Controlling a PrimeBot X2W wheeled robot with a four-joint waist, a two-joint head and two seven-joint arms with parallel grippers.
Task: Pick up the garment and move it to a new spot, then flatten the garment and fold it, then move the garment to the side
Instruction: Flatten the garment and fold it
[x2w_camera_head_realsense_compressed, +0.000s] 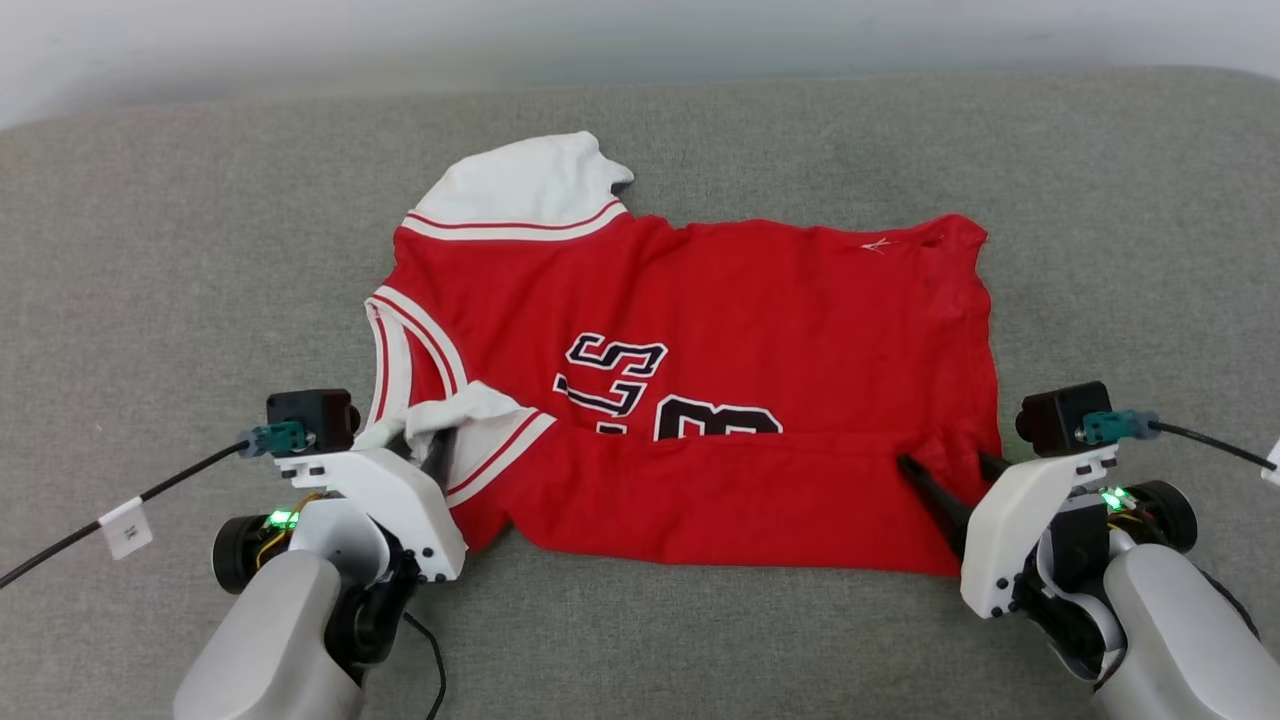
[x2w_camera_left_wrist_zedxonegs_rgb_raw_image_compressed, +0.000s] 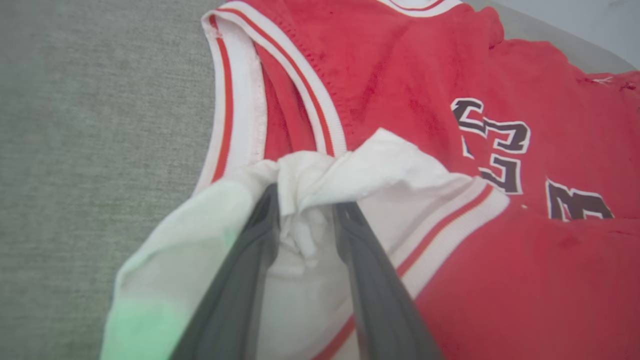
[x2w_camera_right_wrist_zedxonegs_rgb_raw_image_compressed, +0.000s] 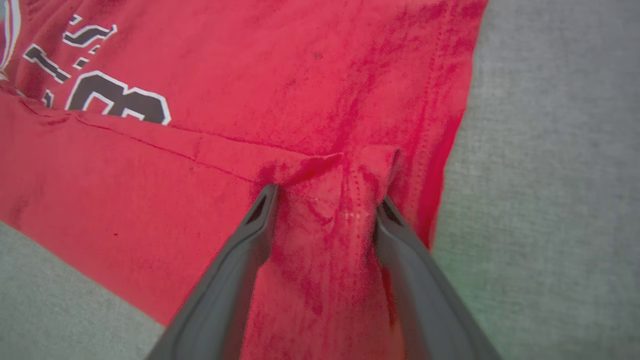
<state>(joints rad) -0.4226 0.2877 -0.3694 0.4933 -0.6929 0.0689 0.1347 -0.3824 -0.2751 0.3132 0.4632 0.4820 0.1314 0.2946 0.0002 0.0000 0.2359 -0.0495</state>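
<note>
The red garment (x2w_camera_head_realsense_compressed: 720, 320) lies spread on the grey cushion, chest up, with its near half folded over up to the black letters. One white sleeve (x2w_camera_head_realsense_compressed: 530, 185) sticks out at the far left. My left gripper (x2w_camera_head_realsense_compressed: 430, 445) is half open at the near white sleeve (x2w_camera_left_wrist_zedxonegs_rgb_raw_image_compressed: 350, 175), whose cloth bunches between the fingers (x2w_camera_left_wrist_zedxonegs_rgb_raw_image_compressed: 250, 250). My right gripper (x2w_camera_head_realsense_compressed: 950, 465) sits at the near right hem corner. Its fingers (x2w_camera_right_wrist_zedxonegs_rgb_raw_image_compressed: 250, 235) stand well apart, with a raised ridge of red cloth (x2w_camera_right_wrist_zedxonegs_rgb_raw_image_compressed: 325, 210) between them.
The grey fabric cushion (x2w_camera_head_realsense_compressed: 180, 250) stretches wide on all sides of the garment, with a pale wall behind its far edge. Black cables (x2w_camera_head_realsense_compressed: 120, 510) trail from both wrists, the left one carrying a white tag.
</note>
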